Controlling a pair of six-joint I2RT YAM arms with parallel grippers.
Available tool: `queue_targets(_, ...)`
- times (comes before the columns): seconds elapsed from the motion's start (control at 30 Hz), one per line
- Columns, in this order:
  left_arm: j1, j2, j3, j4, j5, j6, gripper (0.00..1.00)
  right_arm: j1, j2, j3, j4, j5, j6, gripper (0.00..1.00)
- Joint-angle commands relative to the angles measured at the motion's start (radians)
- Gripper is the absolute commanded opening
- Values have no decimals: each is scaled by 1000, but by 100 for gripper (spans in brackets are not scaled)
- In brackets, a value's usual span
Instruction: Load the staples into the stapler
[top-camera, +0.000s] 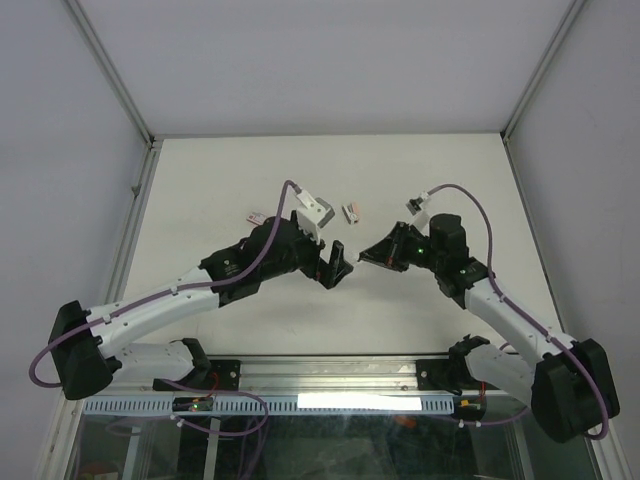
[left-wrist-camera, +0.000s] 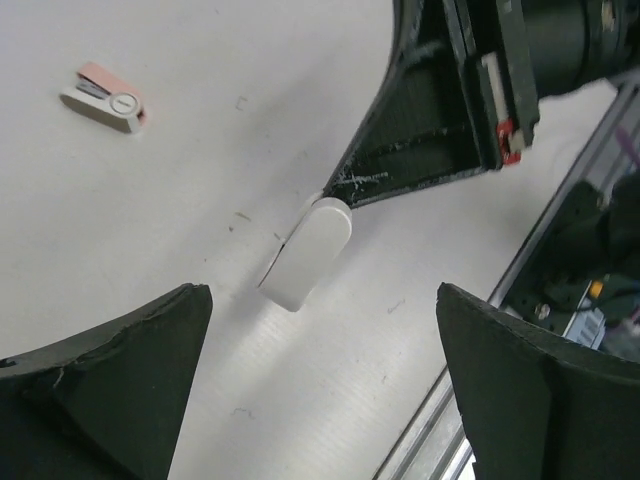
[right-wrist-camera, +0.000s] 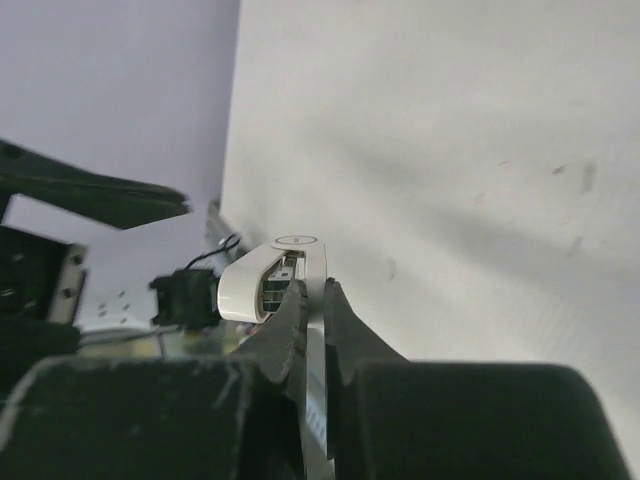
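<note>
Table (top-camera: 300, 170) carries pink stapler (left-wrist-camera: 105, 97), small box (top-camera: 257, 217); right hand (right-wrist-camera: 312, 290) pinches white piece (right-wrist-camera: 255, 280).

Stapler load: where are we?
Done: nothing visibly loaded. In hand: right gripper pinches a small white piece with metal inside, likely the stapler; left gripper open, empty. To do: insert staples; pink-and-white item and red-and-white box lie on the table, no loose strip visible.
</note>
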Motion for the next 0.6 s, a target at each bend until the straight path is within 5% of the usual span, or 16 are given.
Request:
queue_targets(0.0,5,-26,8,150,-246,-284,99,27,-77,-33,30,398,-110,0)
queue_targets(0.17,50,91,43,120,-297,-474,99,69,-73,-53,109,644,-124,0)
queue_targets(0.57,93,389,189,128,-150,-450,99,162,67,2,131,763,-157,0)
